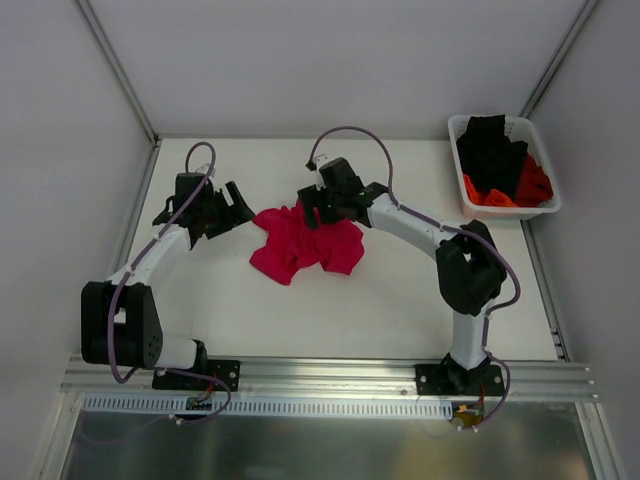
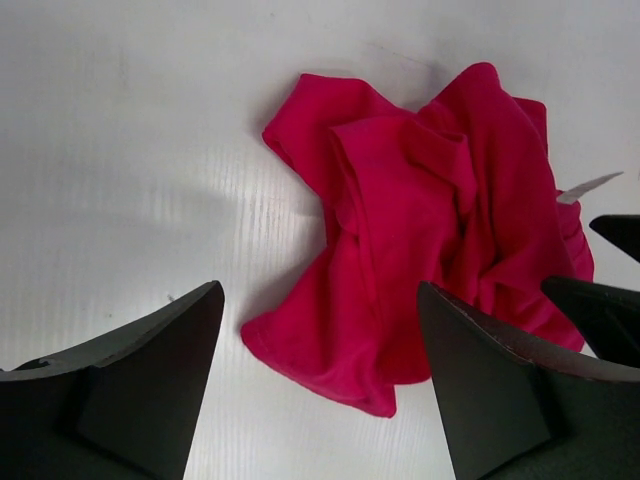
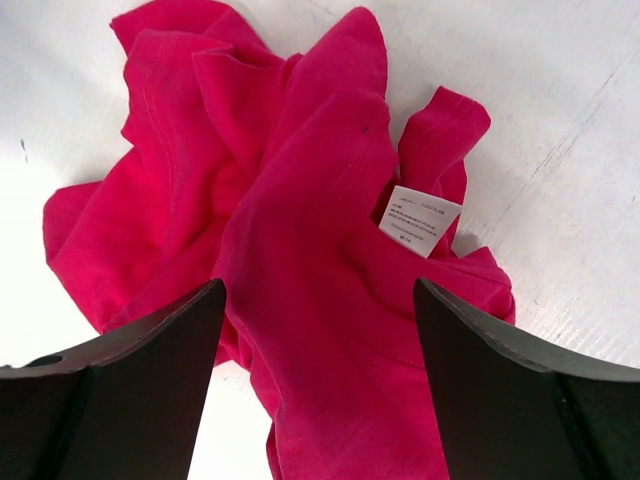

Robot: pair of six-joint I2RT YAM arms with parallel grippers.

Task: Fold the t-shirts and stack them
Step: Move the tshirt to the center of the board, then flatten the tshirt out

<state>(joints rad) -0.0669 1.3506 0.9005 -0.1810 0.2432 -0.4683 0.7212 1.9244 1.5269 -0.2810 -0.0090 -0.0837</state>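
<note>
A crimson-pink t-shirt [image 1: 305,245] lies crumpled in a heap on the white table [image 1: 400,300]. My left gripper [image 1: 238,203] hovers just left of the heap, jaws wide open. In the left wrist view the shirt [image 2: 430,220] spreads ahead, and a low corner of it lies between the fingers of the left gripper [image 2: 320,295]. My right gripper [image 1: 313,208] hangs over the heap's far edge, also open. In the right wrist view the shirt [image 3: 300,250] fills the space under the open right gripper [image 3: 319,285], with its white label [image 3: 420,220] showing. Nothing is pinched.
A white plastic basket [image 1: 510,212] stands at the back right corner, holding a black shirt [image 1: 490,150] and an orange-red one [image 1: 535,185]. Grey walls with metal rails close in the table on the left, back and right.
</note>
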